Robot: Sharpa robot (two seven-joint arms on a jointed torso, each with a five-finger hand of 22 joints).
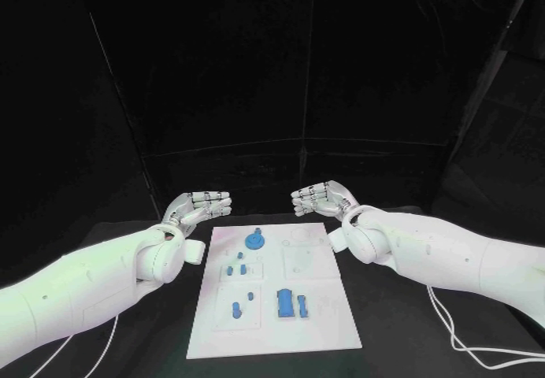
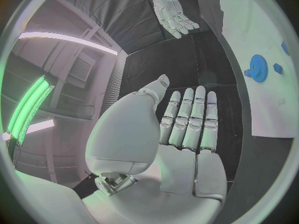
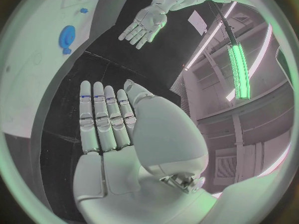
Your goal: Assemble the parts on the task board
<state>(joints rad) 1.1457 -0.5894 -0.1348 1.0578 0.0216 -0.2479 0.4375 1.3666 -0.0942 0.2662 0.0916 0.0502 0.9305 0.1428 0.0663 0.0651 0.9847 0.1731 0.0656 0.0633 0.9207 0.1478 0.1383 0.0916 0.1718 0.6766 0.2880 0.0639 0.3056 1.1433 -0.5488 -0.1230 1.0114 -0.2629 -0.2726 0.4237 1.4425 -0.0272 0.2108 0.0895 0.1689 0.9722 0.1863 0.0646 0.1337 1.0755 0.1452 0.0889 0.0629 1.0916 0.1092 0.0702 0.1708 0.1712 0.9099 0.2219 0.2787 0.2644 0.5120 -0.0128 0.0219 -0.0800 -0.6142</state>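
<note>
1. Head view: the white task board [image 1: 278, 315] lies flat in the middle of the black surface [image 1: 409, 331]. A round blue part [image 1: 256, 239] sits near its far edge, two small blue parts [image 1: 235, 269] lie around its middle, and a rectangular blue part [image 1: 285, 303] lies nearer the robot with smaller blue pieces just beside it.
2. Head view: the left hand [image 1: 199, 209] and the right hand [image 1: 324, 198] hover beyond the board's far corners, well apart from each other. Both are turned sideways and hold nothing.
3. Left wrist view: the left hand [image 2: 187, 127] is turned sideways, its fingers [image 2: 185, 117] straight and side by side, thumb out, nothing in them. The board's edge [image 2: 261, 50] carries the round blue part [image 2: 258, 67]. The right hand [image 2: 173, 14] shows beyond, spread.
4. Right wrist view: the right hand [image 3: 106, 129] mirrors this, fingers [image 3: 99, 114] extended, empty. The round blue part [image 3: 66, 37] rests on the board [image 3: 37, 74]; the left hand [image 3: 144, 24] hangs opposite, splayed.
</note>
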